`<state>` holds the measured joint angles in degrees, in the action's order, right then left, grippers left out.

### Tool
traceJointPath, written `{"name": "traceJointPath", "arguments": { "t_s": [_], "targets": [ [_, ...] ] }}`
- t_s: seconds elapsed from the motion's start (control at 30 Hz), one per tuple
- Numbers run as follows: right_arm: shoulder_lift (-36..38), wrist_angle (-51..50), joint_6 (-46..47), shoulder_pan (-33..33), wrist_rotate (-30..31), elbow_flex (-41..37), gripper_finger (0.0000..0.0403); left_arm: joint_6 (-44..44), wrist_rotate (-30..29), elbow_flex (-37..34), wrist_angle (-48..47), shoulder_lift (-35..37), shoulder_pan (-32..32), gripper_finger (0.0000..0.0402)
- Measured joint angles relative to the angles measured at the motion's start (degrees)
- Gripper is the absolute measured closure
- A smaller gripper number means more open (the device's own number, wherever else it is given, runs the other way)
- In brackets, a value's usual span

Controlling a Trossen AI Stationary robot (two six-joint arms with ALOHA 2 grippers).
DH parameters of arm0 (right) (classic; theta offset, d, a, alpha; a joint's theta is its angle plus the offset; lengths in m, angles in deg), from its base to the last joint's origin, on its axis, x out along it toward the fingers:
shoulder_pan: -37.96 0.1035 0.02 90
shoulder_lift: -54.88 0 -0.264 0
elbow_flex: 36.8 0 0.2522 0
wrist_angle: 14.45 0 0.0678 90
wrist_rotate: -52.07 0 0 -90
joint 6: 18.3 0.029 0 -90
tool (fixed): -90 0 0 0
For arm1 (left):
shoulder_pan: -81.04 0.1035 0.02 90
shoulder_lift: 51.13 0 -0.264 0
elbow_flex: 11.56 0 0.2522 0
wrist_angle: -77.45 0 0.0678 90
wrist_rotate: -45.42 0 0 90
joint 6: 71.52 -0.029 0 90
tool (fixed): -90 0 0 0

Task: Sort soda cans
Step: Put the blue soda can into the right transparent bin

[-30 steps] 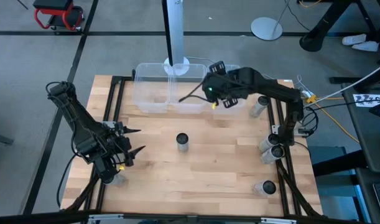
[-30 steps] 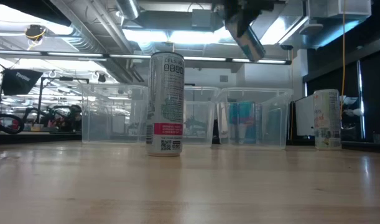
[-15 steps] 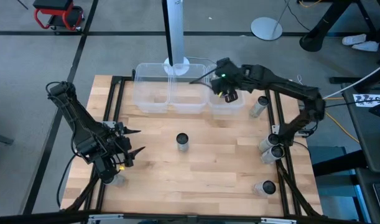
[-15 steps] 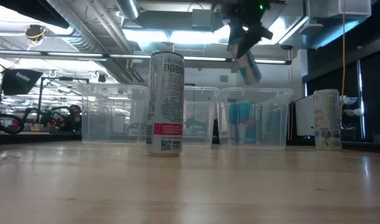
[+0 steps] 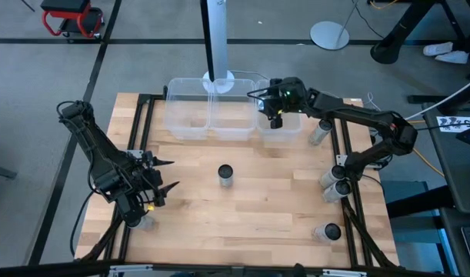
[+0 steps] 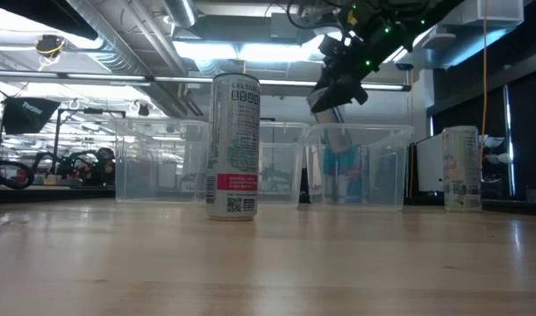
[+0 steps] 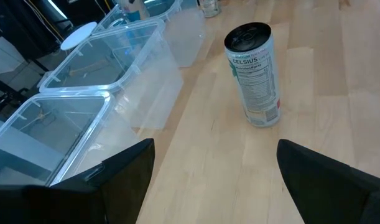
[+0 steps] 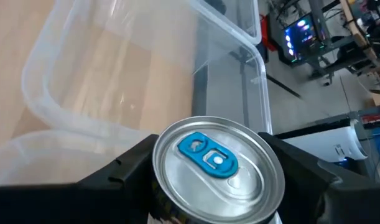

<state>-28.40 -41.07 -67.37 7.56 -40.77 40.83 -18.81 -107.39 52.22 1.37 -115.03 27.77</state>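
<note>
- The right gripper [image 5: 275,115] is over the rightmost of three clear bins [image 5: 283,132] at the far edge of the table [image 5: 250,215], its fingers clamped on a soda can [image 8: 217,168].
- The right wrist view shows that can between the two dark fingers, its silver top with a blue tab facing the camera and the bin's clear walls beyond it.
- In the low view the held can [image 6: 340,140] hangs at the bin's rim, partly inside, with the gripper [image 6: 336,92] above it; teal-marked cans already stand in that bin.
- The middle bin [image 5: 233,117] and the left bin [image 5: 187,117] stand side by side, touching, to the left of the right one.
- The left gripper [image 5: 164,175] waits over the left side of the table with its fingers spread apart and nothing between them.
- One can with a dark top [image 5: 225,175] stands upright alone near the middle of the table; the left wrist view shows it [image 7: 254,74] clearly, white with green lettering, well apart from the bins.
- Another can [image 5: 320,131] stands just right of the right bin, at the table's frame.
- Two cans [image 5: 336,185] stand close together at the right edge, and one more [image 5: 328,232] stands near the front right corner.
- A can [image 5: 142,221] stands by the base of the left arm, partly hidden.
</note>
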Motion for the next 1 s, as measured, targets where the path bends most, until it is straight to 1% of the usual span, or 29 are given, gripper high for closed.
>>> {"name": "traceJointPath", "arguments": {
  "t_s": [0.27, 0.47, 0.67, 0.73, 0.83, 1.0],
  "targets": [
    [0.24, 0.13, 0.68, 0.06, -1.04, -0.51, 0.0156, -0.02, -0.46, -0.02, 0.00, 0.02, 0.04, 0.0075],
    [0.15, -1.78, 1.42, 0.00, -1.44, 1.91, 0.0160, 0.00, -0.59, -0.02, 0.00, 0.00, 0.07, 0.0075],
    [0.17, -1.79, 1.45, 0.01, -5.73, 3.40, 0.0159, 0.30, -0.61, -0.02, 0.00, 0.00, 0.07, 0.0075],
    [0.17, -2.39, 1.04, 0.01, -6.04, 3.37, 0.0161, 0.48, -0.59, -0.02, 0.02, 0.00, 0.07, 0.0075],
    [0.35, -1.16, 0.84, 0.06, -6.62, 1.85, 0.0162, 0.86, -0.57, -0.02, 0.01, 0.00, 0.07, 0.0075],
    [0.31, 1.75, 0.86, -0.03, -7.28, -3.52, 0.0161, 1.12, -0.57, -0.02, 0.02, 0.00, 0.07, 0.0075]
  ]
}}
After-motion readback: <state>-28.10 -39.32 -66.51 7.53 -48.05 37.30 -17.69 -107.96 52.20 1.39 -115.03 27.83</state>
